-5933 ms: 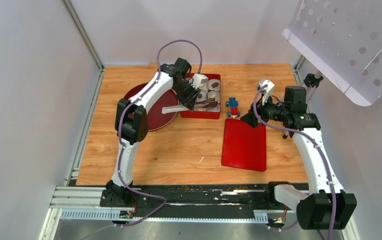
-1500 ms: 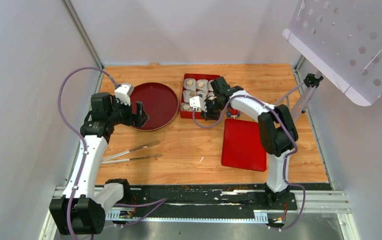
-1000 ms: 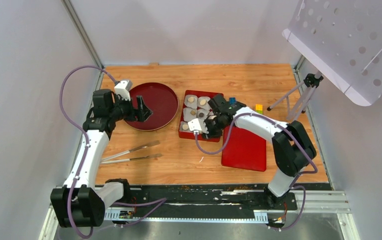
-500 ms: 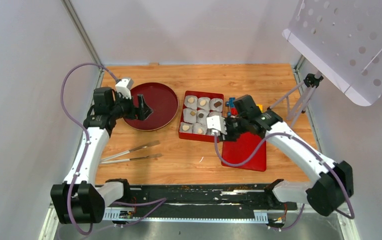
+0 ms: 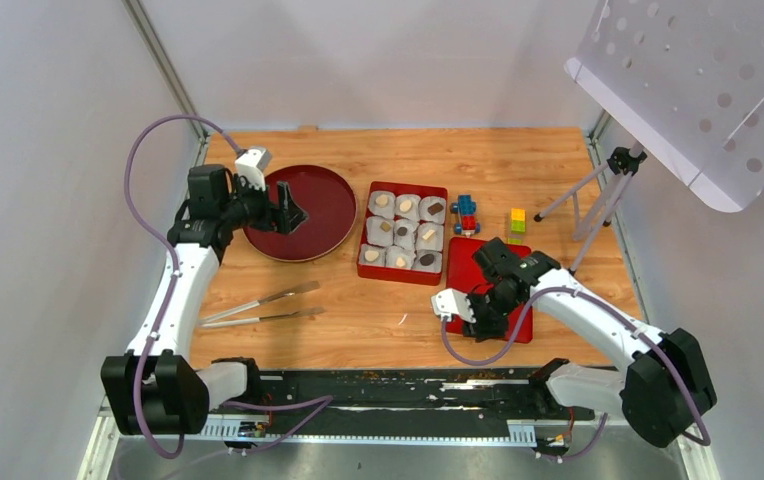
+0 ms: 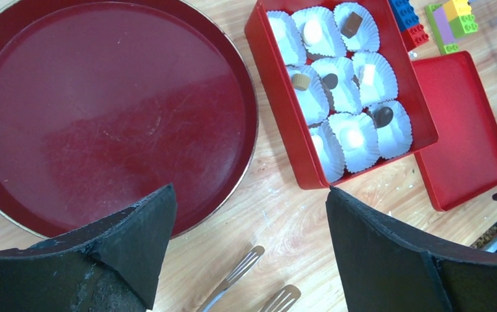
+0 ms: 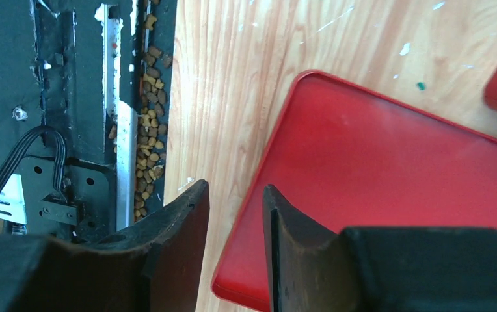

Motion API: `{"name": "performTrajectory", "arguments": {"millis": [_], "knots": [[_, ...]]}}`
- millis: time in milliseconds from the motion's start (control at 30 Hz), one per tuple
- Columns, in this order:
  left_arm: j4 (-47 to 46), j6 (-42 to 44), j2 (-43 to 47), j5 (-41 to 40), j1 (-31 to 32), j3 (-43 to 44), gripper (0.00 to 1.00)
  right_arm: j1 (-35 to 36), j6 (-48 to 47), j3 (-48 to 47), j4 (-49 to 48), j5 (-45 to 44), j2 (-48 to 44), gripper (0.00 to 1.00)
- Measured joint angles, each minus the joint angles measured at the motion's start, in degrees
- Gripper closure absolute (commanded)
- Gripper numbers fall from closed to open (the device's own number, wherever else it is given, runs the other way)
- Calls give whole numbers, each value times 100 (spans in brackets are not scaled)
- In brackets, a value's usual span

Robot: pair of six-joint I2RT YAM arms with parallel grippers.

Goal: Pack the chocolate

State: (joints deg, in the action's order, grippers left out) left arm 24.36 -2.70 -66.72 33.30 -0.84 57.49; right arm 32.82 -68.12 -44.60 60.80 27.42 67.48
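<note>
Chocolate lumps (image 6: 352, 24) in paper cups (image 6: 363, 156), red box (image 6: 283, 110), facing indiscernible

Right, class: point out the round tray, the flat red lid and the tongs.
round tray (image 6: 103, 110): left wrist view, its bare floor.
flat red lid (image 6: 465, 130): left wrist view, its bare middle.
tongs (image 5: 303, 290): top view, the upper arm's tip.

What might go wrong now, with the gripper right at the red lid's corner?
The lid lies flat on the table, so the right gripper, at its near corner, may slip off or just push it along. Carried over crooked, the lid might knock the blocks beside the box or squash the paper cups holding the chocolate.
</note>
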Motion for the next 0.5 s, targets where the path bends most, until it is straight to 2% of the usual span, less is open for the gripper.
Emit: {"name": "performTrajectory", "arguments": {"millis": [200, 433, 500], "knots": [[55, 129, 0, 76, 2, 109, 11, 0, -46, 376, -271, -42, 127, 70], [164, 614, 9, 76, 199, 420, 12, 0, 223, 769, -1093, -393, 439, 73], [181, 699, 20, 79, 251, 442, 12, 0, 254, 822, -1255, -442, 461, 79]]}}
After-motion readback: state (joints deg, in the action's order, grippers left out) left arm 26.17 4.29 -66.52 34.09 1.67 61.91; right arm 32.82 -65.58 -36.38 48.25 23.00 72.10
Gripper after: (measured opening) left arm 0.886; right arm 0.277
